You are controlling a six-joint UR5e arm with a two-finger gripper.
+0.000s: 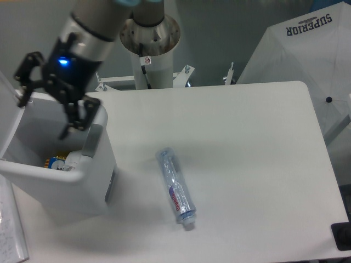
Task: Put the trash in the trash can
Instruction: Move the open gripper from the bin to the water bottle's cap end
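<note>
Gripper point(45, 115) hangs over the open top of the trash can point(98, 164) at the table's point(247, 164) left edge; fingers spread wide apart, nothing between them; one finger point(24, 82) sits toward the far-left rim, the other point(74, 118) by the right wall near the grey front handle point(93, 139); blue light on the wrist is lit. Inside the can, low near the front wall, bits of whitish stuff w/ a spot of orange/blue print show; can't tell if that's the plastic bag. Bottle point(176, 186) lies flat on the table, well apart from the can on its right side, roughly mid-table; white cap end point(188, 223) points toward the near edge, red-and-blue label on the lower half; nothing touching it. White umbrella point(307, 60) marked SUPERIOR sits beyond the table's right corner.
</note>
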